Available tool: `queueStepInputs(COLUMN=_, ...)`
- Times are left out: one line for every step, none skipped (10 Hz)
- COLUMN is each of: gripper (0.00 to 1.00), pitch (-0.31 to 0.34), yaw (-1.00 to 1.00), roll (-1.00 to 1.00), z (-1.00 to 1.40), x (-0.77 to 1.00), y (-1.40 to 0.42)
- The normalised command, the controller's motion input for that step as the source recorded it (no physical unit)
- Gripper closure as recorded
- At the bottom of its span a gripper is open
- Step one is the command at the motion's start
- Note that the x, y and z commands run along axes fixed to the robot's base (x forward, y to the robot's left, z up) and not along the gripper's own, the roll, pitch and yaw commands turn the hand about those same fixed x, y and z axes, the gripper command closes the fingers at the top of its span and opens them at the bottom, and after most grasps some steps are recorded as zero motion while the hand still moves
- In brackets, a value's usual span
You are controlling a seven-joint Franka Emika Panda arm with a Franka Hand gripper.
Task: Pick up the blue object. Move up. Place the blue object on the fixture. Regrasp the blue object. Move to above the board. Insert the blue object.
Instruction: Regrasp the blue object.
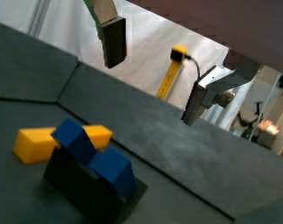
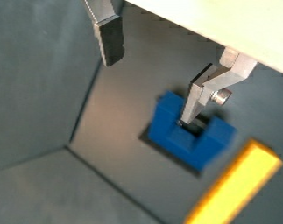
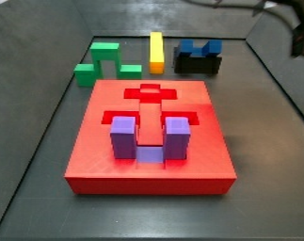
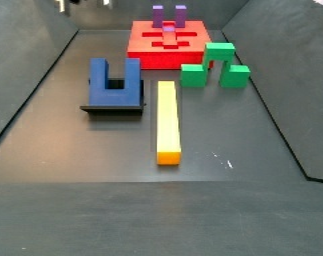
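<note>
The blue object [image 4: 114, 82] is a dark navy U-shaped block resting on the black fixture [image 4: 110, 106], its two prongs showing. It also shows in a side view [image 3: 199, 46] on the fixture [image 3: 199, 65], and in both wrist views [image 1: 95, 154] [image 2: 179, 140]. My gripper [image 1: 153, 87] [image 2: 148, 92] is open and empty, well above the blue object and apart from it. One finger [image 2: 109, 39] and the other finger [image 2: 206, 94] stand wide apart. The red board [image 3: 148, 132] lies on the floor away from the fixture. The gripper shows only as a dark shape at a frame edge [image 3: 296, 28].
A purple U-shaped block [image 3: 147, 139] sits in a recess of the board. A green block [image 3: 104, 58] and a long yellow bar [image 4: 165, 120] lie on the floor near board and fixture. Grey walls ring the floor.
</note>
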Motion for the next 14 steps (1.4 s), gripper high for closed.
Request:
queueStepInputs(gripper=0.00, pitch=-0.374, yaw=0.00, roll=-0.77, z=-0.33, x=0.23, y=0.46)
queueStepInputs(gripper=0.00, pitch=-0.277, yaw=0.06, roll=-0.63, z=-0.46, x=0.10, y=0.38)
queueStepInputs(gripper=0.00, pitch=-0.197, yaw=0.06, roll=-0.43, z=-0.39, x=0.00, y=0.28)
queueStepInputs(gripper=0.00, pitch=-0.120, yaw=0.05, roll=-0.33, z=-0.36, x=0.00, y=0.21)
queueStepInputs(gripper=0.00, pitch=-0.106, yaw=0.05, roll=-0.27, z=-0.30, x=0.00, y=0.15)
queueStepInputs(gripper=0.00, pitch=-0.006, yaw=0.02, roll=-0.19, z=-0.15, x=0.00, y=0.07)
queueStepInputs(gripper=0.00, pitch=0.000, yaw=0.00, roll=-0.17, z=-0.12, x=0.00, y=0.07)
queueStepInputs(gripper=0.00, pitch=0.000, yaw=0.00, roll=-0.04, z=-0.27, x=0.00, y=0.05)
queueStepInputs(gripper=0.00, pitch=0.000, yaw=0.01, roll=-0.03, z=-0.31, x=0.01, y=0.05)
queueStepInputs(gripper=0.00, pitch=0.000, yaw=0.05, roll=-0.02, z=-0.20, x=0.01, y=0.03)
queueStepInputs(gripper=0.00, pitch=-0.031, yaw=0.07, roll=0.00, z=-0.19, x=0.00, y=0.00)
queueStepInputs(gripper=0.00, pitch=-0.100, yaw=0.06, roll=0.13, z=-0.07, x=-0.08, y=-0.01)
queueStepInputs(gripper=0.00, pitch=-0.160, yaw=0.11, roll=0.65, z=0.00, x=-0.22, y=-0.12)
queueStepInputs(gripper=0.00, pitch=-0.120, yaw=0.20, roll=0.75, z=0.00, x=-0.11, y=-0.01)
